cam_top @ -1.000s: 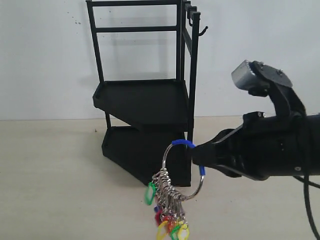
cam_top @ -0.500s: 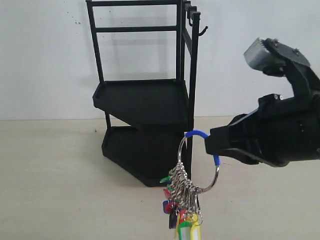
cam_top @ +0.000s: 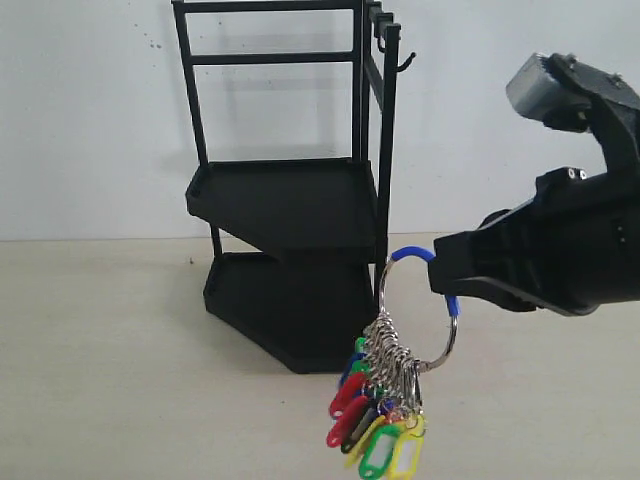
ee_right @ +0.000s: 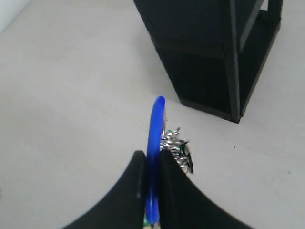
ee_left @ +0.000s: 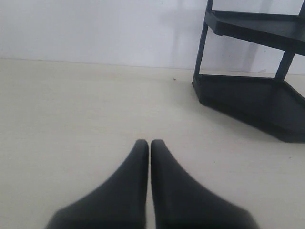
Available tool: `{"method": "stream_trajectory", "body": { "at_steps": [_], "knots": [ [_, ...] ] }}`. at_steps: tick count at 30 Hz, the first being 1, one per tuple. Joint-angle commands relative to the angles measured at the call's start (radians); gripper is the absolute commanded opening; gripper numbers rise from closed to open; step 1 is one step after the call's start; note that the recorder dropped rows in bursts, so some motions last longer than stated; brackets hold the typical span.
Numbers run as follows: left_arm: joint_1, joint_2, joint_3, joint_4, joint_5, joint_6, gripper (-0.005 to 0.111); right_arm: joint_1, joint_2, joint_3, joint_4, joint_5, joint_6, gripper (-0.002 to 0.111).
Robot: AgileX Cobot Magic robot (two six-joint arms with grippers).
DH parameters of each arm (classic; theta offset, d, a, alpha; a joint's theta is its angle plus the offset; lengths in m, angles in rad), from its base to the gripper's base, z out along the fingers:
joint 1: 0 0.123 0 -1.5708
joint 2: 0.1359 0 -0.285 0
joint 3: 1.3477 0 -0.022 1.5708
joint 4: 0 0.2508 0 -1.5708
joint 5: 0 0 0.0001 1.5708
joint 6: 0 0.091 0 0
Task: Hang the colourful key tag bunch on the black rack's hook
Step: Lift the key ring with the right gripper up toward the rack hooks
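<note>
The colourful key tag bunch [cam_top: 385, 415] hangs in the air from its silver ring with a blue sleeve [cam_top: 410, 253]. My right gripper [cam_top: 440, 278] is shut on that sleeve, which shows between its black fingers in the right wrist view as a blue arc [ee_right: 155, 143] with the chains [ee_right: 177, 148] beside it. The black rack [cam_top: 290, 200] stands just left of the ring, its small hooks [cam_top: 404, 62] high at the top right corner, well above the ring. My left gripper [ee_left: 150, 143] is shut with nothing in it, low over the table, the rack's lower trays [ee_left: 252, 100] ahead of it.
A pale table [cam_top: 100, 380] runs to a white wall [cam_top: 90, 120] behind the rack. The right arm's black body [cam_top: 570, 250] fills the right side of the exterior view. Bare tabletop lies left of the rack.
My right gripper has lifted the key tag bunch up and to the right; the ring now hangs beside the rack's front right post. The tags swing below it.
</note>
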Motion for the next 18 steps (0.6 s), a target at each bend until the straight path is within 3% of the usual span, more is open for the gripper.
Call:
{"method": "stream_trajectory", "body": {
  "at_steps": [1,3,5,9,12,15,18],
  "knots": [
    [0.002,-0.002,0.003,0.005,-0.008,0.003,0.004,-0.012,-0.017,-0.020,-0.025,0.014,0.005,0.000],
    [0.002,-0.002,0.003,0.005,-0.008,0.003,0.004,-0.019,-0.017,-0.020,-0.012,0.021,0.040,0.000],
    [0.002,-0.002,0.003,0.005,-0.008,0.003,0.004,-0.008,-0.015,-0.020,0.007,0.056,-0.080,0.000],
    [0.002,-0.002,0.003,0.005,-0.008,0.003,0.004,-0.035,-0.021,-0.020,-0.026,0.011,0.061,0.000],
    [0.002,-0.002,0.003,0.005,-0.008,0.003,0.004,0.003,-0.021,-0.020,0.007,0.038,-0.061,0.000],
    [0.002,-0.002,0.003,0.005,-0.008,0.003,0.004,-0.010,-0.025,-0.020,-0.011,0.012,0.024,0.000],
    [0.002,-0.002,0.003,0.005,-0.008,0.003,0.004,-0.006,-0.027,-0.022,-0.002,0.026,-0.021,0.000]
  ]
}}
